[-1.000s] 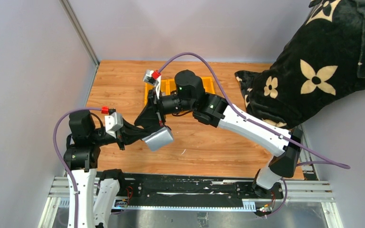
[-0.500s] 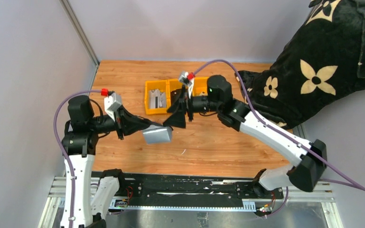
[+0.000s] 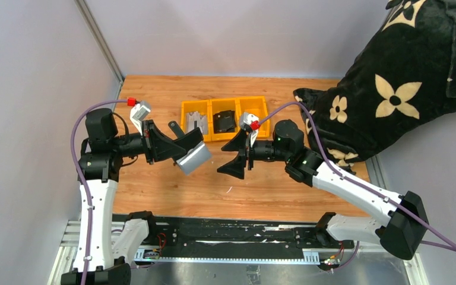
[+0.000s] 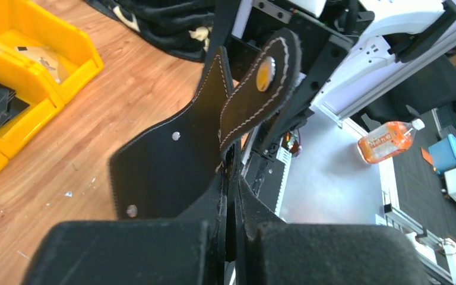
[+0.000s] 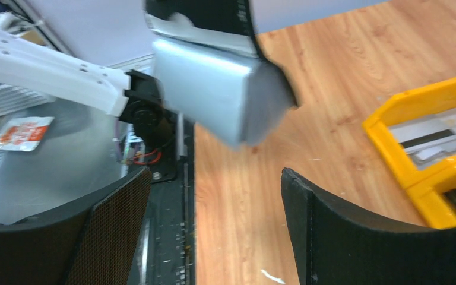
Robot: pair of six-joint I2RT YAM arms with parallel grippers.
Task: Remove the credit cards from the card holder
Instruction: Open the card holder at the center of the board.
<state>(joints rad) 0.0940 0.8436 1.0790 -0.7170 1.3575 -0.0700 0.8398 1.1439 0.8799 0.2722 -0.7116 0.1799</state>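
The top view showed the card holder [image 3: 195, 158] as a silvery grey slab with a black flap and strap tab, held off the wooden table [image 3: 273, 184]. The left wrist camera showed its black stitched outer face [image 4: 172, 166] and the strap tab [image 4: 261, 77] with a brass-coloured snap standing up past it. The right wrist view caught the same grey side [image 5: 214, 95] head-on, slightly blurred.

The left arm rose from its base, bent at the elbow and reached rightward. The left gripper [image 3: 181, 145] was clamped on the holder's edge, fingers [image 4: 309, 255] pressed together around the leather. The right arm was raised, stretched leftward. The right gripper [image 3: 233, 155] faced the holder with its jaws spread wide on nothing, near it but apart.

The holder's long axis appeared to run diagonally, from near-left to far-right, with its free end toward the right gripper [image 5: 214, 175].

Silvery credit cards [image 3: 197, 123] lay in the left compartment of the yellow tray [image 3: 255, 100], also visible from the right wrist [image 5: 445, 133].
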